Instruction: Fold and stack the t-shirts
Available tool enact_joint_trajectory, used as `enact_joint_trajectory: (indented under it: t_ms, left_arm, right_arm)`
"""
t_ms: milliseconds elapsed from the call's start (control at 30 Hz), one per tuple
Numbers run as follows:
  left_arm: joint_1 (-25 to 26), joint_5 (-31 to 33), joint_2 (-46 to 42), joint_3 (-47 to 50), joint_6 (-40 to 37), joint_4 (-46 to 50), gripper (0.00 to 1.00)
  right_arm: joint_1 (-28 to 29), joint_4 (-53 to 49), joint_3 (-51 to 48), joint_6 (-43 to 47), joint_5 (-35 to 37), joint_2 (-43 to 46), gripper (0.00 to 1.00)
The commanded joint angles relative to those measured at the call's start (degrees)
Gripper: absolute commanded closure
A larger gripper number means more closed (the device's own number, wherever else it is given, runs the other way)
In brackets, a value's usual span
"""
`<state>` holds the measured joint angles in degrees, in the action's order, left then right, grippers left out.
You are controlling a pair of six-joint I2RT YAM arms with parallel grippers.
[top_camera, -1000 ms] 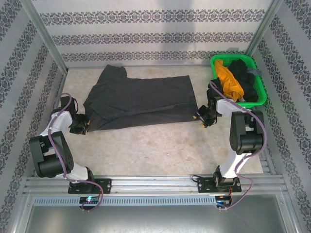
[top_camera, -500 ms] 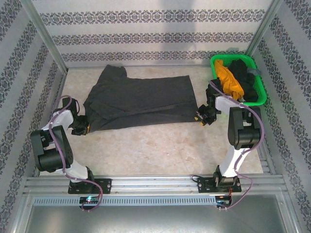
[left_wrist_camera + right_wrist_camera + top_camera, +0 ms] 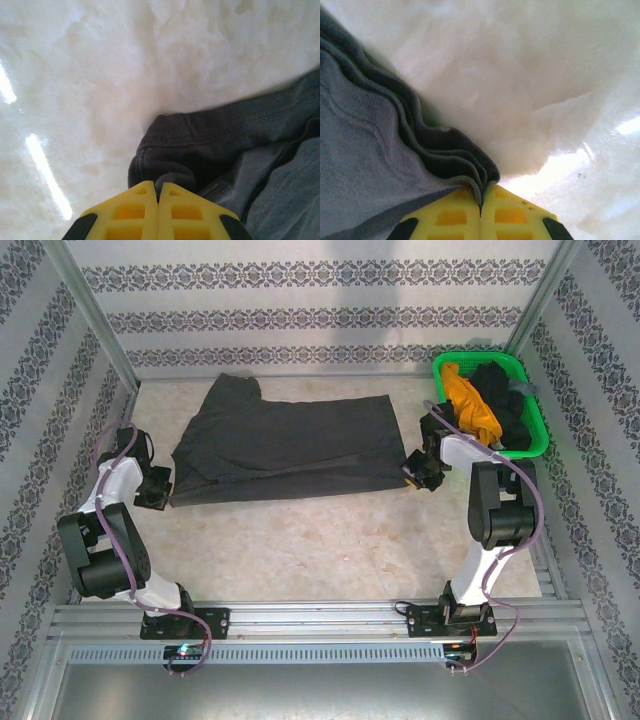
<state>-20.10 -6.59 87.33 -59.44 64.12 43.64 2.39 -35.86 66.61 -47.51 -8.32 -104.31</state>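
Note:
A large charcoal-grey t-shirt (image 3: 290, 445) lies folded lengthwise across the back of the table. My left gripper (image 3: 160, 487) is shut on its near left corner; the wrist view shows the bunched hem (image 3: 200, 145) pinched between my yellow fingers (image 3: 135, 212). My right gripper (image 3: 413, 472) is shut on the near right corner, with several layered hem edges (image 3: 455, 155) running into the closed fingers (image 3: 515, 215). A mustard-yellow t-shirt (image 3: 470, 405) and a black t-shirt (image 3: 505, 400) lie heaped in the green basket (image 3: 540, 435).
The green mesh basket stands at the back right, close behind my right arm. Patterned walls enclose the table on three sides, with metal posts at the back corners. Pale tabletop (image 3: 310, 550) stretches between the shirt and the arm bases.
Both grippers have drawn back toward the far side, carrying the shirt's near corners. The left gripper shifted left and back, and the near left edge of the shirt moved with it.

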Motion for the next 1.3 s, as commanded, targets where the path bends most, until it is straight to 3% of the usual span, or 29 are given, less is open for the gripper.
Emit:
enact_joint_trajectory:
  t_ms: [0,267,533,733,767,800,867,933,1000,1133,1267]
  left_arm:
    - [-1.2,4.9,-0.1,-2.6,-5.0,5.6,1.00]
    - [-1.2,6.8,1.4,-3.2,-11.0,8.3,1.00]
    - [0.3,5.8,-2.2,6.8,-10.3,6.2,1.00]
    - [0.3,6.3,-2.1,9.2,-12.2,1.5,1.00]
    - [0.3,6.3,-1.6,8.6,-12.5,1.9,1.00]
    - [0.3,6.3,-1.2,7.9,-12.8,2.5,1.00]
    - [0.3,6.6,-1.8,7.1,-12.7,3.6,0.88]
    - [0.6,6.7,-4.8,6.9,-12.3,4.4,0.71]
    - [1.8,7.3,-8.5,5.9,-11.1,5.8,0.61]
    - [8.2,5.4,-12.2,3.8,-4.9,6.9,0.49]
    - [17.0,-2.1,-12.5,8.1,6.8,-0.6,0.48]
  right_arm:
    - [-0.5,-3.7,-0.5,1.4,5.9,2.8,1.00]
    - [-0.7,-7.7,-2.6,2.4,8.7,7.3,1.00]
    - [-1.5,-10.1,-10.2,2.4,10.0,12.7,1.00]
    - [-3.2,-8.7,-12.9,2.2,7.2,11.7,1.00]
    - [-3.1,-9.1,-12.3,2.7,7.2,11.5,0.97]
    - [-3.2,-9.7,-11.7,2.8,7.6,11.5,0.84]
    - [-3.2,-10.7,-10.6,2.8,7.9,12.6,0.67]
    - [-3.0,-10.7,-9.9,2.7,7.7,16.0,0.60]
    - [-2.4,-9.2,-9.8,2.8,6.6,20.1,0.58]
    - [2.5,-1.4,-8.8,5.7,-1.7,25.0,0.53]
    - [9.5,11.1,-9.6,5.9,-16.1,23.7,0.51]
